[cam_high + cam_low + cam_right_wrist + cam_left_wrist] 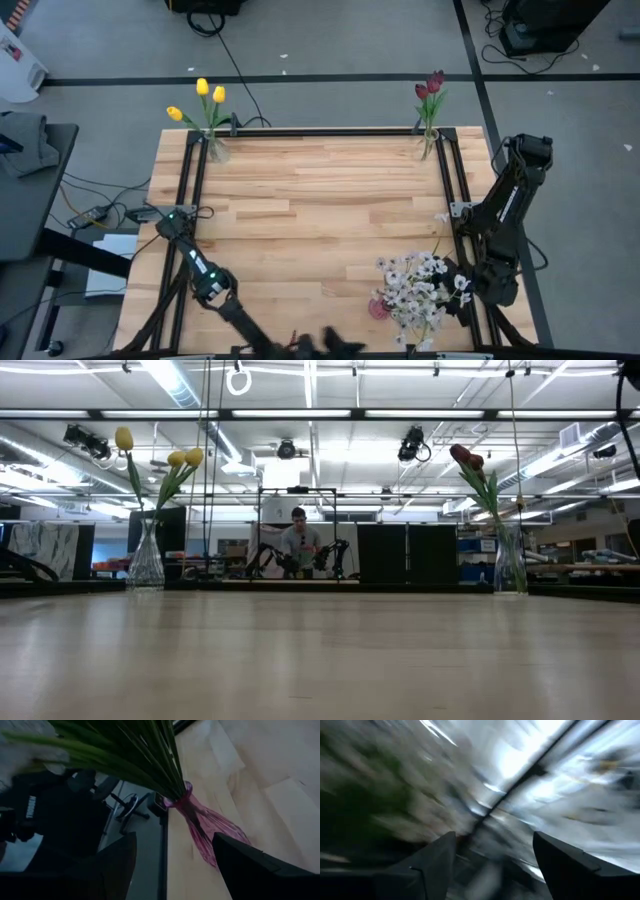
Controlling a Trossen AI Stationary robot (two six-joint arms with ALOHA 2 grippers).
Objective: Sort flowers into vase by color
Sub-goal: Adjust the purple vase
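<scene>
Left pincer [335, 347] at near desk [300, 210] edge, fingers apart, nothing in it. Right pincer [175, 870] released, just beside pink vase [205, 827] of whitish blossoms [420, 285]. Far corners: yellow tulips [205, 100] left, dark red tulips [430, 88] right, each in a clear vase.

Three yellow tulips [203, 97] stood upright in the far-left clear glass vase [217, 150]; dark red tulips [430, 86] in the far-right vase [429, 145]; whitish blossom sprays [420, 285] filled a pink glass vase [207, 827] near the right front.
</scene>
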